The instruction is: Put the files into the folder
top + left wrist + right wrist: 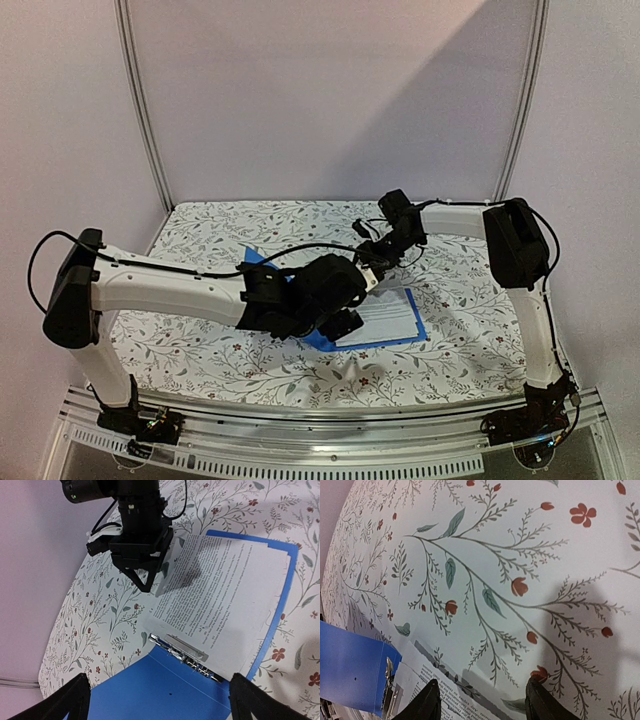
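The files [220,605] lay flat on one open half of the folder [286,600], beside its metal clip [186,655], with a far corner jutting past the blue edge onto the floral table [530,535]. The right tool [485,702] stood over that corner, fingers partly apart, the paper's edge between them; contact could not be told. The left tool [160,700] hovered above the folder's other half, spread wide and empty

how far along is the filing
Done: the paper lies on the open folder, one corner over the cloth. In hand: the right gripper, jaws apart, is at that corner; the left gripper hovers open. Left: square the paper, close the folder. Whether the clip holds it is unclear.
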`<state>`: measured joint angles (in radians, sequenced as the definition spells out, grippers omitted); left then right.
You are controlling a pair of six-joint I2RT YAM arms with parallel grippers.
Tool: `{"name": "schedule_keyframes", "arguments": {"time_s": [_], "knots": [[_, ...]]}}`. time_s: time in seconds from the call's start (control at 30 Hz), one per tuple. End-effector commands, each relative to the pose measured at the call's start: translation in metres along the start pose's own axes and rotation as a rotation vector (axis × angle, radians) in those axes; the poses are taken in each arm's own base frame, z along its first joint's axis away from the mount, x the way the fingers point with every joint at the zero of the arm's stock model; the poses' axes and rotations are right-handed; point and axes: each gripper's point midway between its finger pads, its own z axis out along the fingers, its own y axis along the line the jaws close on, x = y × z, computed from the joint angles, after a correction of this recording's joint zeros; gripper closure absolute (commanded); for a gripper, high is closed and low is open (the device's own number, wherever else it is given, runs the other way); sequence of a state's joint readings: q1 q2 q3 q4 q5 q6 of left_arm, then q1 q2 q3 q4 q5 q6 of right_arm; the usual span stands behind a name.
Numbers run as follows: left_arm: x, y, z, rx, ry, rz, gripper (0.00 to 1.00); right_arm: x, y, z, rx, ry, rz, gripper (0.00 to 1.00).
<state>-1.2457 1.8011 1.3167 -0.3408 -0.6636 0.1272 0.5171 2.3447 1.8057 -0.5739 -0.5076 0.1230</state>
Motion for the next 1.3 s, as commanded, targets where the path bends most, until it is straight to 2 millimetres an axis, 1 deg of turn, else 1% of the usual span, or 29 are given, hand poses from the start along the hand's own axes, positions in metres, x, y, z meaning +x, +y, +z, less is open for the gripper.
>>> {"name": "schedule_keyframes", "arguments": {"time_s": [0.0,0.2,0.3,0.4,0.57,0.67,0.73,0.83,0.93,1.0,1.07,1.13,1.2,1.27], "knots": [[0.006,0.01,0.004,-0.027,0.015,-0.025,0.03,0.035,0.007,0.0,-0.007,0.099,0.023,0.44],[0.006,0.022,0.004,-0.05,0.008,-0.047,0.02,0.053,0.022,0.001,-0.012,0.16,0.002,0.45],[0.009,0.025,0.005,-0.056,0.01,-0.055,0.02,0.06,0.027,0.002,-0.002,0.183,-0.012,0.46],[0.011,0.027,0.006,-0.059,0.015,-0.055,0.02,0.063,0.028,-0.002,0.011,0.189,-0.014,0.46],[0.012,0.026,0.006,-0.056,0.011,-0.057,0.02,0.06,0.035,-0.015,0.015,0.17,-0.019,0.45],[0.011,0.023,0.008,-0.05,0.006,-0.052,0.02,0.05,0.041,-0.023,0.007,0.132,-0.031,0.44],[0.009,0.019,0.009,-0.038,0.001,-0.044,0.02,0.041,0.043,-0.026,0.006,0.097,-0.04,0.43],[0.003,0.007,0.009,-0.001,-0.015,-0.01,0.03,0.028,0.045,-0.027,0.01,0.066,-0.047,0.42],[-0.003,-0.015,0.007,0.051,-0.044,0.068,0.03,0.019,0.041,-0.025,0.028,0.049,-0.047,0.41],[-0.005,-0.03,0.005,0.082,-0.055,0.12,0.03,0.016,0.032,-0.024,0.053,0.044,-0.035,0.41],[-0.006,-0.048,0.005,0.137,-0.063,0.168,0.03,0.013,0.023,-0.031,0.063,0.03,0.0,0.41],[-0.005,-0.067,0.008,0.203,-0.063,0.215,0.03,0.013,0.011,-0.037,0.056,0.02,0.049,0.4],[-0.003,-0.083,0.012,0.24,-0.054,0.261,0.03,0.009,0.0,-0.049,0.049,-0.016,0.071,0.4],[-0.001,-0.095,0.018,0.26,-0.049,0.313,0.03,0.0,-0.003,-0.058,0.022,-0.055,0.075,0.39]]}}
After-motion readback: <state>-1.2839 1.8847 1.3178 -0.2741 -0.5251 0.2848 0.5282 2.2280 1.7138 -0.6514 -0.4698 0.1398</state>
